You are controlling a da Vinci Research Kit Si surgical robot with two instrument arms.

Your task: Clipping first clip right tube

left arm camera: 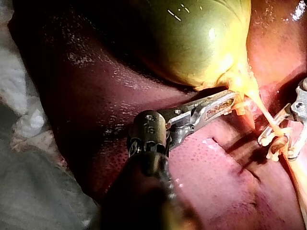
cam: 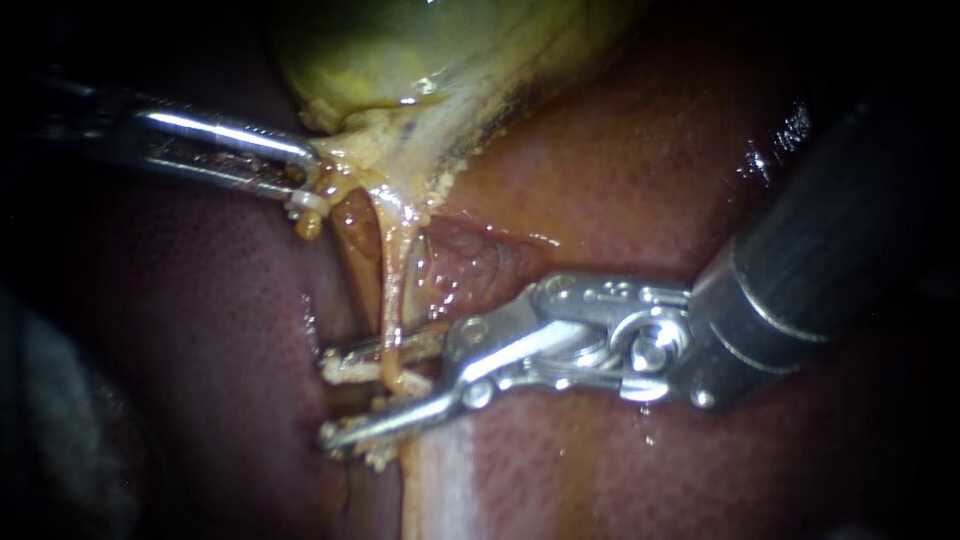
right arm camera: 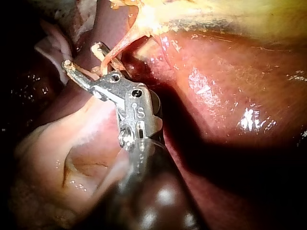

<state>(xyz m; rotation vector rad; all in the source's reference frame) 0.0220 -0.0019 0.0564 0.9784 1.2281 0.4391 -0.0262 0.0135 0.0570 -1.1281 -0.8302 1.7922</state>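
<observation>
Closest to the lens, the dark shaft of my right instrument (cam: pixel 335 400) comes in from the right and ends in a metal hinge and two long, thin jaws. The right tube (cam: pixel 392 290), a thin pale yellow strand, runs down from the tapered end of the gallbladder (cam: pixel 400 50) into the gap between those jaws, crossing the upper jaw about midway along it. The lower jaw lies in front of the tube's lower stretch. These jaws stand apart with a clear gap, straddling the tube without closing on it. Just beside the right tube, on its left, runs a darker orange tube (cam: pixel 348 240). Above both tubes, my left instrument (cam: pixel 300 185) comes in from the left, its jaws clamped on the gallbladder's pale tapered end. Wet red-brown liver (cam: pixel 200 330) lies all around and under everything.
</observation>
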